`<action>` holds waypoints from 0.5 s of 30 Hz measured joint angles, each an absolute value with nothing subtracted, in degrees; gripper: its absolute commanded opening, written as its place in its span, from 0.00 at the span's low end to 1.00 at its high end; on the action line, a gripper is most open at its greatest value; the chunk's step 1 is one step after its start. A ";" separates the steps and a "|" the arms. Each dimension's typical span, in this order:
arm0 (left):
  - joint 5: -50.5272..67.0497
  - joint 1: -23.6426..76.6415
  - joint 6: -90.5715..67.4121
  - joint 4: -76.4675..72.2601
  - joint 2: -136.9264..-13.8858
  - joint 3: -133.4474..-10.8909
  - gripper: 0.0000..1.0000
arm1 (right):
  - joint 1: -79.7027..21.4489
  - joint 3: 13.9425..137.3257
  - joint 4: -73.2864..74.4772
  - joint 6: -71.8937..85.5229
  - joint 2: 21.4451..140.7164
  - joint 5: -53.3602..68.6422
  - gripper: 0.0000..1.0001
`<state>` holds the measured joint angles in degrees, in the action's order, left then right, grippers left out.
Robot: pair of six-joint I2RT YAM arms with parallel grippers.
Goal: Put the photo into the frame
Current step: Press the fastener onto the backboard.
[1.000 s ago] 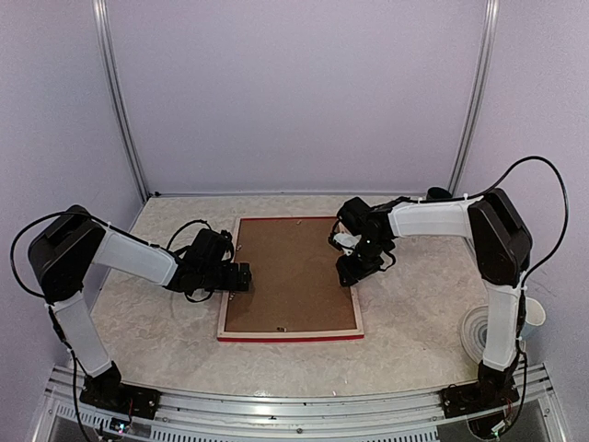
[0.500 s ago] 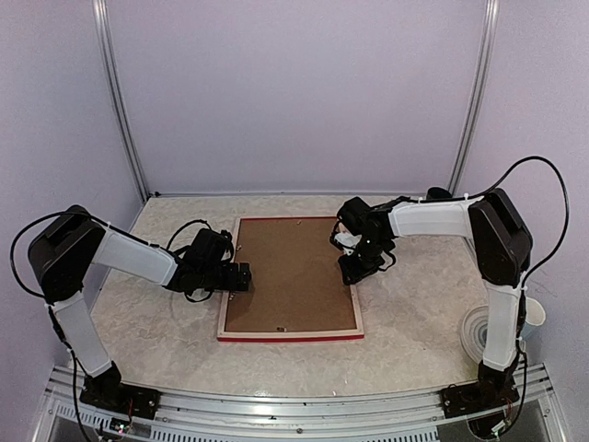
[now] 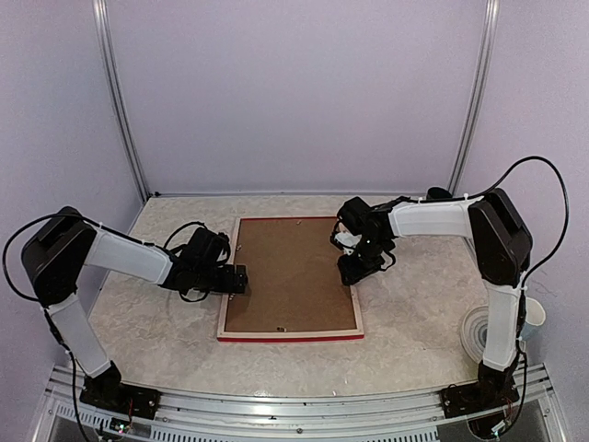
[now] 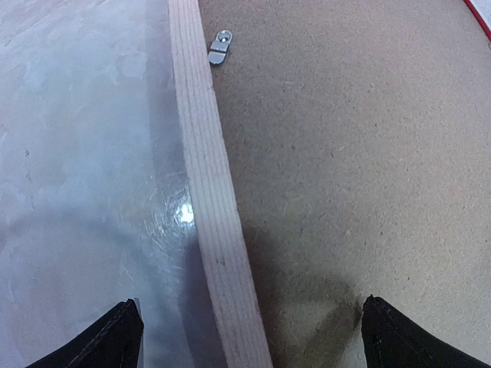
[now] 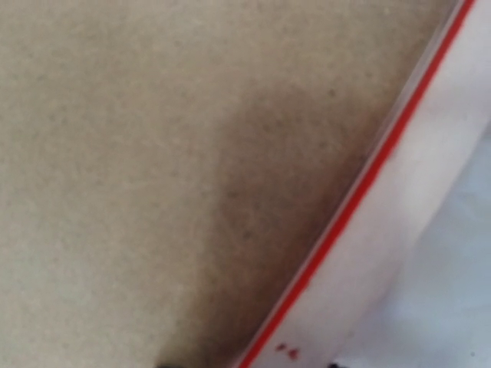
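Observation:
The frame [image 3: 290, 337] lies face down in the middle of the table, red edges around a brown hardboard backing panel [image 3: 290, 276]. The photo is hidden. My left gripper [image 3: 241, 276] is open and low over the frame's left side. In the left wrist view its fingertips [image 4: 115, 337] straddle the pale wooden rail [image 4: 211, 199], one over the table, one over the panel [image 4: 345, 153]. My right gripper [image 3: 350, 273] is low over the frame's right side. In the right wrist view its tips barely show, apart, either side of the red-lined rail [image 5: 399, 222].
A small metal turn clip [image 4: 219, 47] sits on the panel by the left rail. A white round object [image 3: 479, 331] lies on the table at the right, near the right arm's base. Walls close in the back and both sides.
The left arm's elbow has shifted slightly left while its gripper stays at the frame's left rail. The right gripper and the frame have hardly moved.

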<state>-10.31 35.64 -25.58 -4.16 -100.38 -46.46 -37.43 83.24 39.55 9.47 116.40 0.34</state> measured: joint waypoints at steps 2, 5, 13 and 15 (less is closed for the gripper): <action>-9.78 35.64 -25.78 -2.59 -99.20 -45.98 0.99 | -37.43 83.22 39.38 9.41 116.40 0.34 0.51; -8.86 35.64 -26.61 -0.32 -97.03 -44.64 0.99 | -37.43 83.20 39.13 9.50 116.40 0.34 0.53; -6.17 35.66 -28.80 5.50 -91.02 -42.11 0.98 | -37.43 83.02 38.63 9.65 116.36 0.21 0.55; -5.93 35.66 -29.26 6.76 -89.71 -42.04 0.96 | -37.43 82.78 38.22 9.76 116.25 0.21 0.55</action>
